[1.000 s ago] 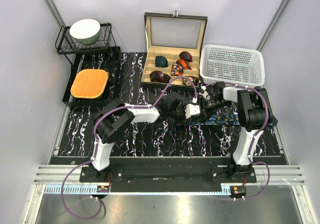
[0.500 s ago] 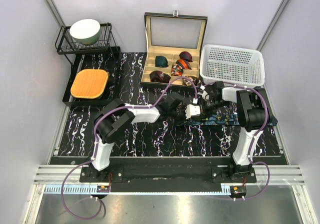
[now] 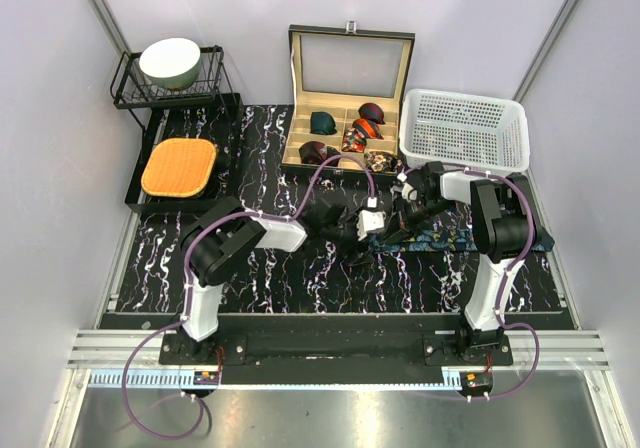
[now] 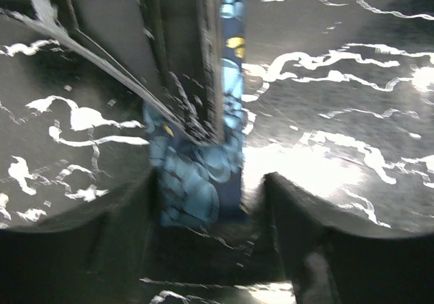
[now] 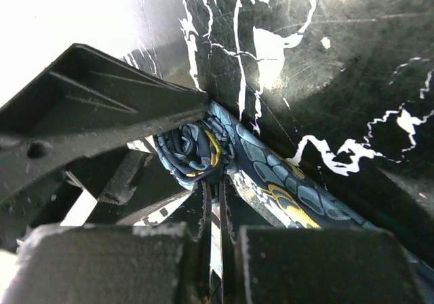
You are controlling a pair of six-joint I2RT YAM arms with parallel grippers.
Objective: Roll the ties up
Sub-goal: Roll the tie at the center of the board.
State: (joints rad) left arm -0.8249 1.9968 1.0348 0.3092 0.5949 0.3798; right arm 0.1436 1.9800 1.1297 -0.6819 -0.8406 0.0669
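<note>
A: What's new on the desk (image 3: pixel 250 278)?
B: Biggest thing 1st: the left arm (image 3: pixel 262 234) pulled back & turned its wrist. A sec ago the left jaws were right up vs the right jaws, now there's a gap btw them
A: And the right arm (image 3: pixel 500 218)?
B: Hardly moved. The right jaws look clamped on the navy tie (image 3: pixel 445 236), at the little roll (image 5: pixel 190 151) at its tip
A: Left jaws?
B: Apart. The flat bit of tie (image 4: pixel 196 182) lies btw them, but that view is blurry & they don't seem to squeeze it
A: So what does it mean?
B: I think left let go so right can hold the roll alone. Only a small roll so far, most of the tie is a long strip on the desk by the right arm. The other ties (image 3: pixel 345 133) sit rolled in the box (image 3: pixel 350 66) at the back
</note>
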